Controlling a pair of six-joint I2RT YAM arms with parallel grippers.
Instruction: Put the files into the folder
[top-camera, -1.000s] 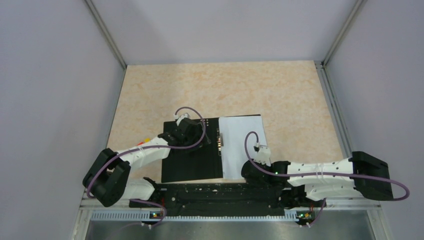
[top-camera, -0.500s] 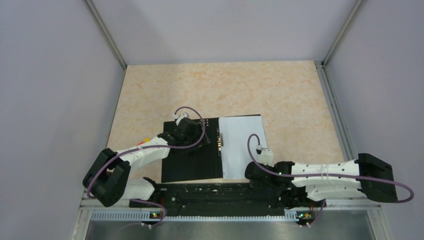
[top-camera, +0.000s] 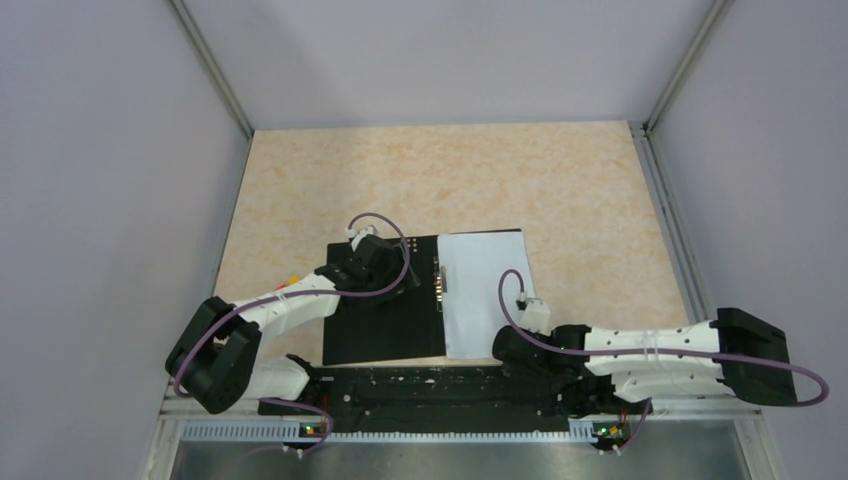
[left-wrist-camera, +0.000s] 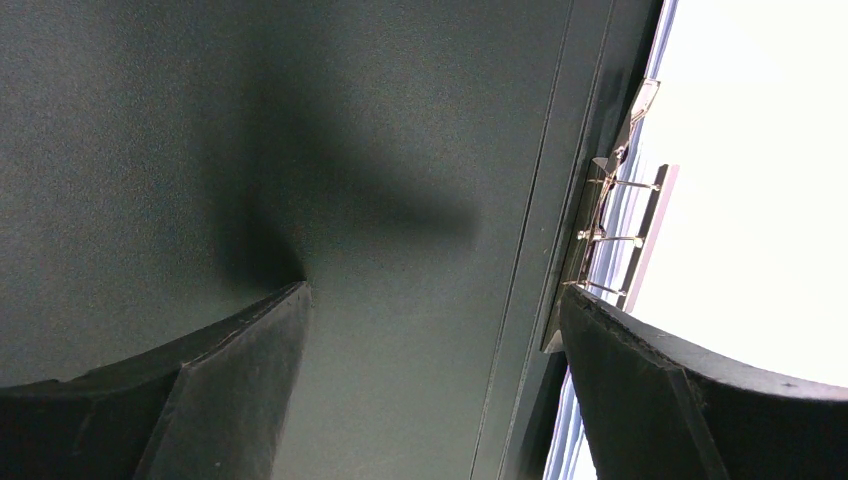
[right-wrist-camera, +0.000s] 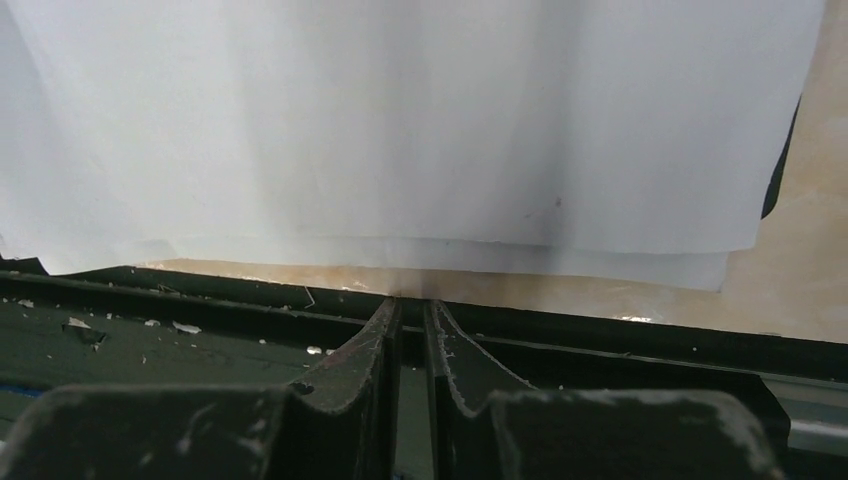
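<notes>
Beige marbled table (top-camera: 560, 180), boxed by pale grey walls (top-camera: 100, 150), black rail (top-camera: 430, 385) along near edge. Folder (top-camera: 385, 325) lies open and flat near rail, black inner faces up. Files (top-camera: 485, 290) stacked on its right half, sheet edges slightly offset. Left gripper (left-wrist-camera: 430, 390) low over left inner face, fingers spread wide, holding nothing. Metal spine clip (left-wrist-camera: 605, 235) just beside its right finger. Right gripper (right-wrist-camera: 410, 330) over rail, fingers almost together, thin slit, empty. Files' near edge just beyond its tips, not touching.
</notes>
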